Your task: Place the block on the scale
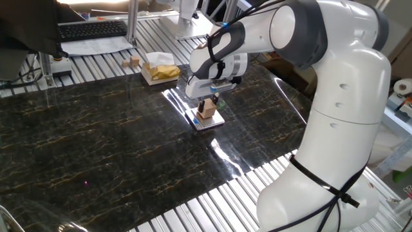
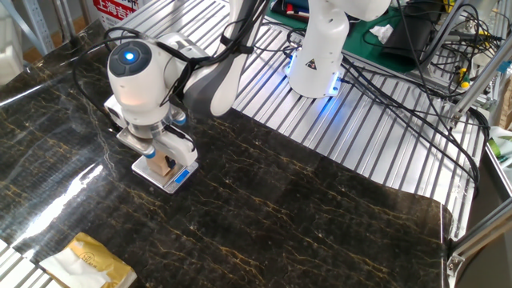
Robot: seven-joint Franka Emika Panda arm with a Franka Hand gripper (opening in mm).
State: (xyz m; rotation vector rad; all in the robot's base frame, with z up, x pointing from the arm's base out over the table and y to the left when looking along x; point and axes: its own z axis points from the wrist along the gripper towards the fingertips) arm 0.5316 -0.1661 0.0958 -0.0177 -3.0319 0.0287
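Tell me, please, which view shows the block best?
The fixed view with the keyboard: the block shows two faces on the scale, below the gripper. The other view hides part of the block behind the hand and a finger.

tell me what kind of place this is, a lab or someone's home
Most likely a robotics lab. A Franka arm is mounted on a slatted aluminium bench, with loose cables trailing behind it and a keyboard at a workstation nearby.

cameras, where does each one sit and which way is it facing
One fixed view: beside the arm's base, looking across the dark table toward the keyboard; the white arm fills the right.
The other fixed view: high on the opposite side, looking back at the lit base; wrist seen from above.
Shared: end effector over the block on the scale.
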